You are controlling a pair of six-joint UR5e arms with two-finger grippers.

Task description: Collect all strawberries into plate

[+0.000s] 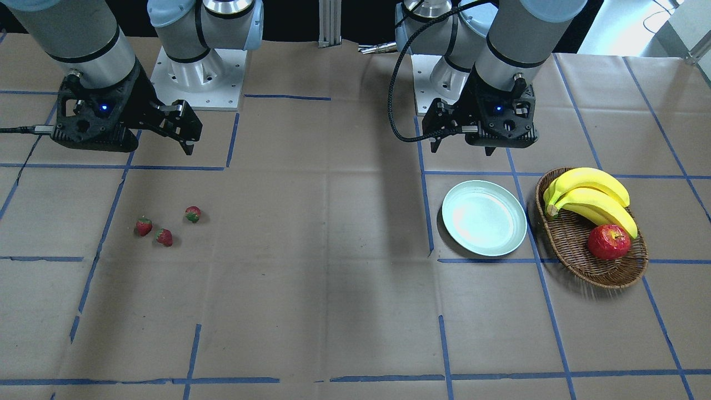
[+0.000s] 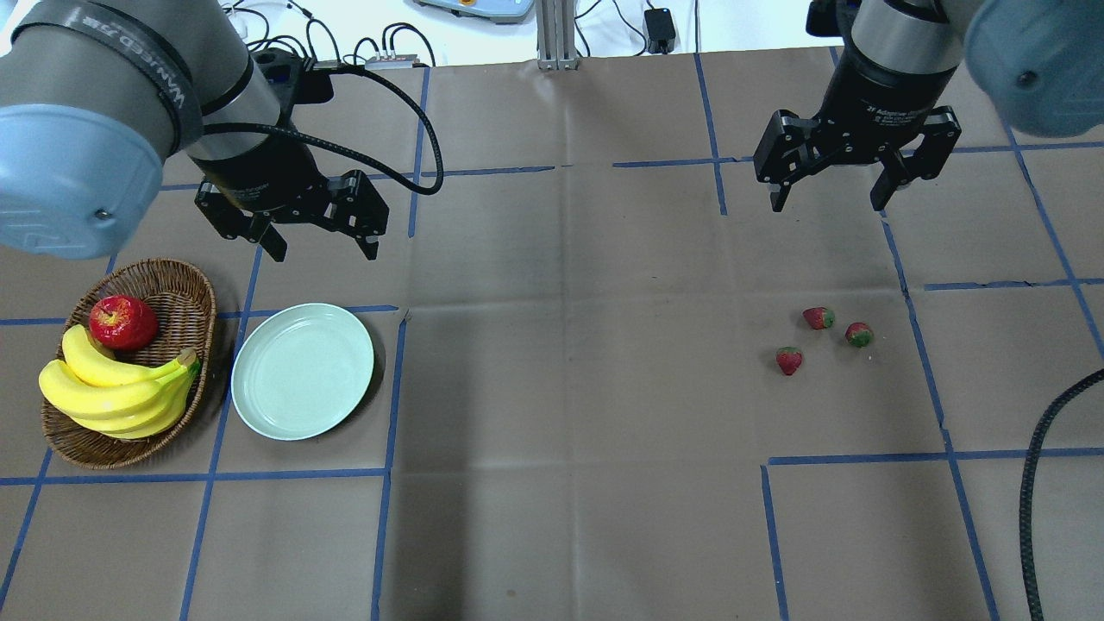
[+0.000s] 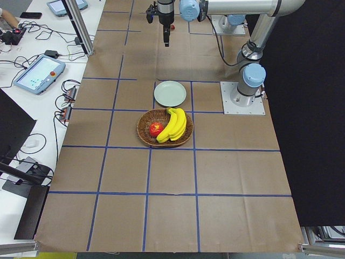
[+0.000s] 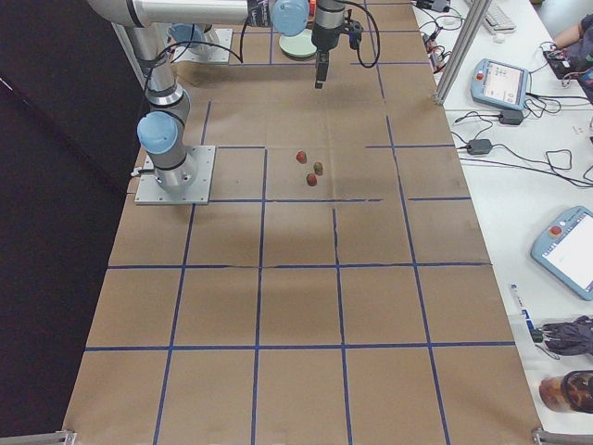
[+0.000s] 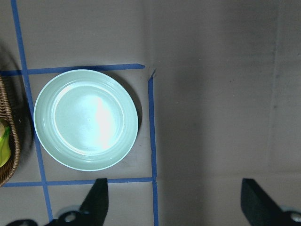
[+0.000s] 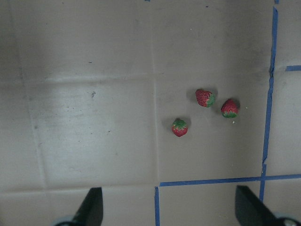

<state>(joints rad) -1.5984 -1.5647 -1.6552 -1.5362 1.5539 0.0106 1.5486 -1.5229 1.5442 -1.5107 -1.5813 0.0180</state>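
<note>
Left claw: upper left of the overhead frame, hanging above the brown paper-covered counter. It is spread wide and grips nothing. In its wrist view both fingertips sit at the bottom edge, far apart.

Right claw: upper right of the overhead frame, also off the counter, spread wide and gripping nothing. Its wrist view shows the same, with fingertips at the bottom edge, far apart.

3 small red strawberries with green leafy caps: a loose cluster on the counter, right of centre in the overhead frame, below the right claw in the picture. They are close together, none touching. They lie on bare paper between blue tape lines. In the front-facing view they sit left of centre.

Round, shallow, pale mint-green glossy plate: left side of the overhead frame, just below the left claw in the picture. It lies flat on the counter, surface bare, well apart from the strawberries.

Oval brown wicker basket: just left of the plate in the overhead frame, with a narrow gap between them. It holds a bunch of yellow bananas and 1 large red apple at its upper end, beside the bananas.
</note>
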